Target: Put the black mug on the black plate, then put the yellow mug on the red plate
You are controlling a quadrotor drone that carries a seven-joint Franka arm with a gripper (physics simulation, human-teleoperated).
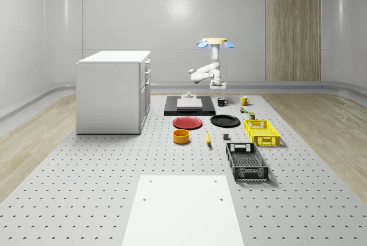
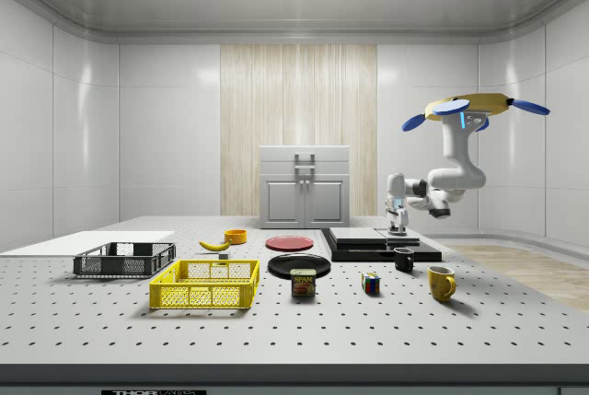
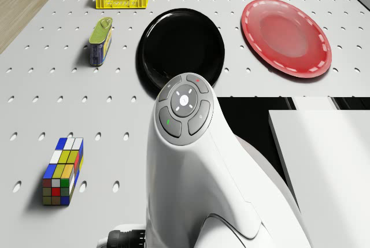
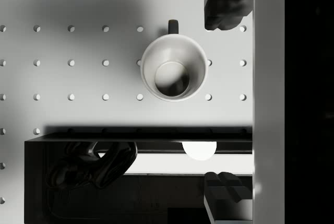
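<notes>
Drone (image 2: 474,105) hovers high above the perforated table (image 1: 86,200), its white arm (image 2: 451,179) bent down so the gripper (image 1: 218,89) hangs directly over the black mug (image 1: 222,101). Its fingers (image 4: 225,2) stand apart, one to either side of the mug in the wrist view, holding nothing. The mug stands upright on the table, just beside the black slab (image 1: 172,108) and near the black plate (image 1: 225,121). The red plate (image 1: 187,123) lies next to the black plate. The yellow mug (image 1: 244,100) stands near the black mug, away from the slab.
</notes>
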